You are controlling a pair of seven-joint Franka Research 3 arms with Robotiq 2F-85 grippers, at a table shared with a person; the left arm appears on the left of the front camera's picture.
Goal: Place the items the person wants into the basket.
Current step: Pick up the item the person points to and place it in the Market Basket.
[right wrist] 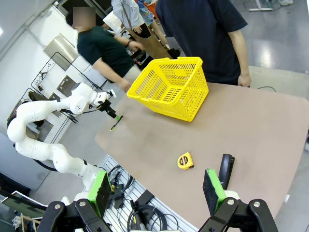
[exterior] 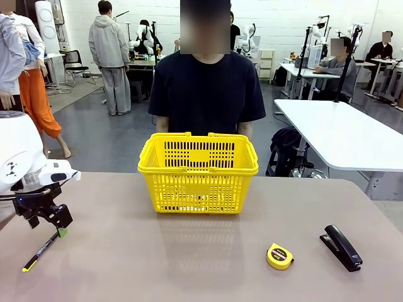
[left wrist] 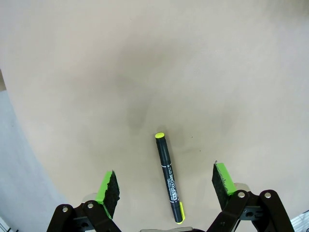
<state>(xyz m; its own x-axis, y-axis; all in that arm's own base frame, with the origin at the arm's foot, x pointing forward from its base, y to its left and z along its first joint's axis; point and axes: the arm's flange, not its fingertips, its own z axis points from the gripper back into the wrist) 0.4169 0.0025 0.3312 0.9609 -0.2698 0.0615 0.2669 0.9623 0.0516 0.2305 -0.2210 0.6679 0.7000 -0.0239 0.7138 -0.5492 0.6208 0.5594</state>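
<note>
Table [exterior: 189, 264] is tan, w/ person [exterior: 206, 88] in dark tee standing at far edge, right behind basket [exterior: 198, 173]; basket sits upright, well off to the right of left gripper [exterior: 45, 220] and farther across the table; can't make out anything inside it thru the lattice. Left arm [exterior: 19, 157] comes in at the table's left side; left gripper hangs low over the table, jaws spread wide, nothing between them; pen [exterior: 39, 250] lies flat on the table right under it, not touching either pad, one yellow end poking out toward the robot's side; wrist cam has pen [left wrist: 169, 179] lying lengthwise between the two green pads [left wrist: 107, 186], apart from both. Right gripper [right wrist: 157, 193] is up high above the near right corner, jaws wide, empty; stapler [right wrist: 225, 166] lies below, near its right-hand pad; tape [right wrist: 185, 161] is just beyond, between the pads in that view; stapler [exterior: 340, 247] and tape [exterior: 279, 256] sit near each other, well apart from pen.
</note>
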